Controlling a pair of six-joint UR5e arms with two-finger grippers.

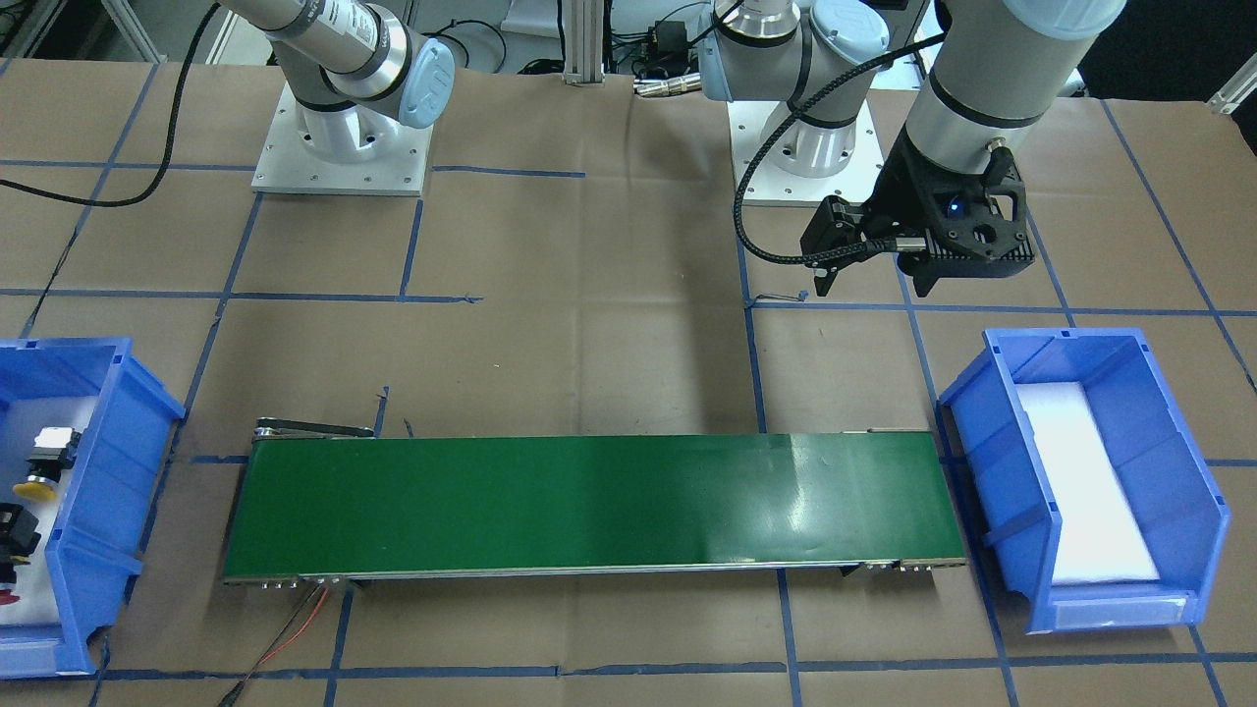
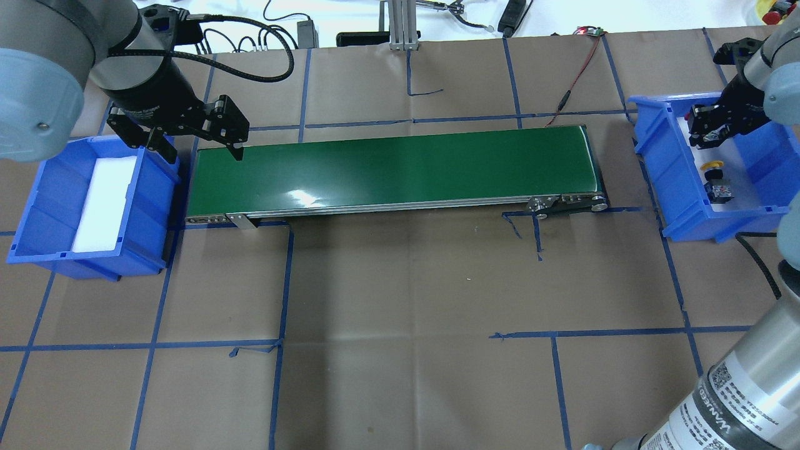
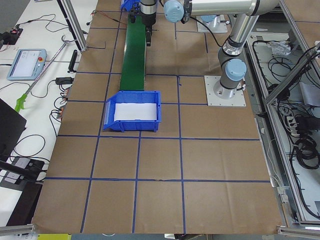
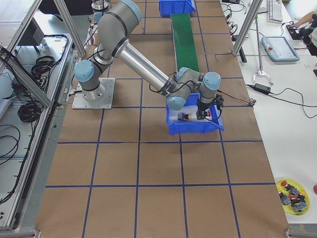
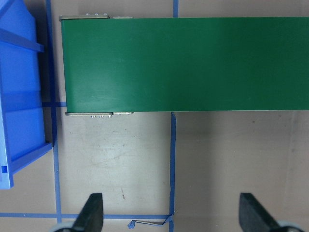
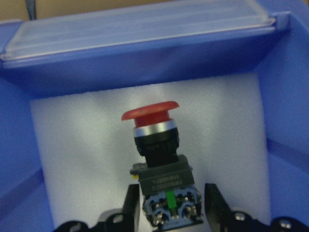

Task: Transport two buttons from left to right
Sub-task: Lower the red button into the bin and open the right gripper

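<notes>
The red-capped button (image 6: 157, 145) lies lengthwise over the white foam of the blue bin (image 2: 662, 169) on my right. My right gripper (image 6: 169, 212) reaches into that bin (image 2: 706, 132) and is opening around the button's black-and-grey body, with one finger (image 6: 131, 205) on each side. The yellow-capped button (image 2: 715, 178) lies loose on the foam beside it and also shows in the front-facing view (image 1: 44, 462). My left gripper (image 2: 203, 153) is open and empty. It hovers at the left end of the green conveyor (image 2: 387, 169), over the paper beside the belt's long edge.
The left-hand bin holds only a white foam pad (image 2: 103, 200). The conveyor (image 1: 589, 501) runs between the two bins. Red wires (image 2: 572, 81) run from the belt's far right end. Brown paper with blue tape lines covers the table.
</notes>
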